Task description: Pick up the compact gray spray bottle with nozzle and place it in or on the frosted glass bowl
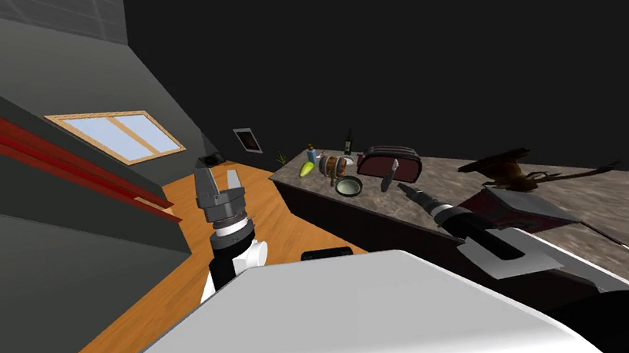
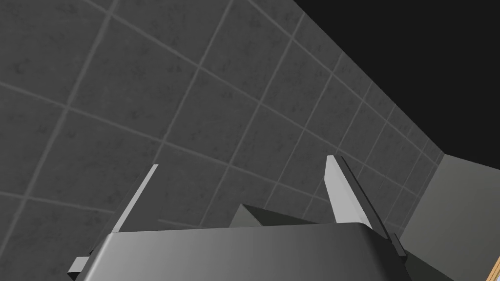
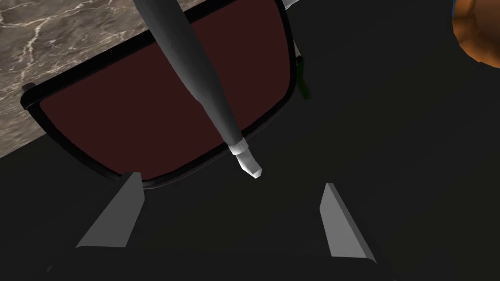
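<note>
The spray bottle (image 3: 195,63) is a slim grey body ending in a small white nozzle (image 3: 247,165). It lies slanted across a dark red box with a black rim (image 3: 122,112) on the marbled counter (image 3: 53,29). My right gripper (image 3: 232,219) is open, and the nozzle points at the gap between its fingers from a short way off. From the head camera, the bottle (image 1: 388,173) leans on the dark red box (image 1: 390,161), with the right gripper (image 1: 404,188) just before it. The round, pale-rimmed bowl (image 1: 348,186) sits beside the box. My left gripper (image 1: 217,177) is raised and open, away from the counter.
Further along the counter (image 1: 621,202) stand a green item (image 1: 306,167), a brown barrel-like thing (image 1: 333,165), a dark bottle (image 1: 347,142) and a small brown-topped blue bottle (image 1: 312,152). A brown winged figure (image 1: 507,169) and a flat grey-and-red slab (image 1: 505,208) lie near my right arm. Orange floor (image 1: 234,221) runs beside the counter.
</note>
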### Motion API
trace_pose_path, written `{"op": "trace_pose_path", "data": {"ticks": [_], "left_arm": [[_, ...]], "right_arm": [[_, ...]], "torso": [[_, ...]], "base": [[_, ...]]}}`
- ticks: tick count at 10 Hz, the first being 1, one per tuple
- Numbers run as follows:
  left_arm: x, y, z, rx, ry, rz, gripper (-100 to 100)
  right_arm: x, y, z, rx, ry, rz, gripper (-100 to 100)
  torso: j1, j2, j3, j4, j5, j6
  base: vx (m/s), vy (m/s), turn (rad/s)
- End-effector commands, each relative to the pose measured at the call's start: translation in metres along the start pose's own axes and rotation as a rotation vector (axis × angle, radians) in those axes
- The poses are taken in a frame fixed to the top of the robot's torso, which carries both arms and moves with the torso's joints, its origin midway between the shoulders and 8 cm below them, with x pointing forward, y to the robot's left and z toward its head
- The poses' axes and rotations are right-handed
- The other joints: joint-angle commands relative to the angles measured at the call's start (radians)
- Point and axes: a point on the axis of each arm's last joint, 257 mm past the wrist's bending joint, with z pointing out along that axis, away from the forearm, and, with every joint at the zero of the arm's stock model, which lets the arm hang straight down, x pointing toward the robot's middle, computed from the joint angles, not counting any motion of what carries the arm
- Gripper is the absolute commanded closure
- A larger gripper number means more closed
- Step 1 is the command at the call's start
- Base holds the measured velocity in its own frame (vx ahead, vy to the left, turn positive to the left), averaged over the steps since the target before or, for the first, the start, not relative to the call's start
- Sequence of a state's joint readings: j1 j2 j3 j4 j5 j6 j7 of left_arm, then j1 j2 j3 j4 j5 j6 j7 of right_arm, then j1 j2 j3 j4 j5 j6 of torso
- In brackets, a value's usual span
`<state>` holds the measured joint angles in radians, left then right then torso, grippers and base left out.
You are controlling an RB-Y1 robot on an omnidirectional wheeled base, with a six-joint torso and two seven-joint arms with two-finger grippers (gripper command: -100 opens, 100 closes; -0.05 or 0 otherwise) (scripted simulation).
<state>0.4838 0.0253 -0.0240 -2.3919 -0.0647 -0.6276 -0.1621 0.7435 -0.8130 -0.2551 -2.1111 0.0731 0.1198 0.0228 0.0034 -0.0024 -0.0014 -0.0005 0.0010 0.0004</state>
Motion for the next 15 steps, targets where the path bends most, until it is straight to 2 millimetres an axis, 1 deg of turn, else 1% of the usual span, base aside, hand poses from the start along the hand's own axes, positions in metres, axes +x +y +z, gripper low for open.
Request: {"op": "trace_pose_path", "data": {"ticks": [1, 4, 5, 7, 8, 9, 10, 14, 15], "left_arm": [[0.000, 0.000, 0.000, 0.000, 0.000, 0.000, 0], [0.000, 0.000, 0.000, 0.000, 0.000, 0.000, 0], [0.000, 0.000, 0.000, 0.000, 0.000, 0.000, 0], [0.000, 0.000, 0.000, 0.000, 0.000, 0.000, 0], [0.000, 0.000, 0.000, 0.000, 0.000, 0.000, 0], [0.000, 0.000, 0.000, 0.000, 0.000, 0.000, 0], [0.000, 0.000, 0.000, 0.000, 0.000, 0.000, 0], [0.000, 0.000, 0.000, 0.000, 0.000, 0.000, 0], [0.000, 0.000, 0.000, 0.000, 0.000, 0.000, 0]], "right_arm": [[-0.006, -0.031, -0.005, 0.085, 0.007, -0.047, -100], [-0.019, -0.092, -0.022, 0.255, 0.016, -0.133, -100], [-0.019, -0.094, -0.022, 0.261, 0.016, -0.133, -100], [-0.030, -0.132, -0.038, 0.369, 0.021, -0.186, -100], [-0.030, -0.132, -0.038, 0.369, 0.021, -0.186, -100], [-0.041, -0.164, -0.055, 0.466, 0.025, -0.234, -100], [-0.041, -0.164, -0.055, 0.466, 0.025, -0.234, -100], [-0.065, -0.214, -0.087, 0.629, 0.030, -0.318, -100], [-0.069, -0.220, -0.092, 0.650, 0.031, -0.330, -100]], "torso": [[0.000, 0.000, 0.000, 0.000, 0.000, 0.000], [0.003, -0.003, -0.002, -0.001, 0.000, 0.000], [0.003, -0.004, -0.002, -0.001, 0.001, 0.000], [0.001, 0.000, 0.000, 0.000, 0.000, 0.000], [0.001, 0.000, 0.000, 0.000, 0.000, 0.000], [-0.001, 0.000, 0.000, 0.000, 0.000, 0.000], [0.000, -0.002, -0.001, 0.000, 0.000, 0.000], [0.001, 0.000, 0.000, 0.000, 0.000, 0.000], [0.000, -0.001, -0.001, 0.000, 0.000, 0.000]], "base": [[0.109, 0.055, 0.205], [0.118, 0.090, 0.204], [0.086, 0.054, 0.028], [0.074, 0.052, 0.154], [0.062, 0.029, 0.058], [0.116, 0.049, 0.185], [0.108, 0.061, 0.132], [0.087, 0.048, 0.129], [0.089, 0.038, 0.091]]}}
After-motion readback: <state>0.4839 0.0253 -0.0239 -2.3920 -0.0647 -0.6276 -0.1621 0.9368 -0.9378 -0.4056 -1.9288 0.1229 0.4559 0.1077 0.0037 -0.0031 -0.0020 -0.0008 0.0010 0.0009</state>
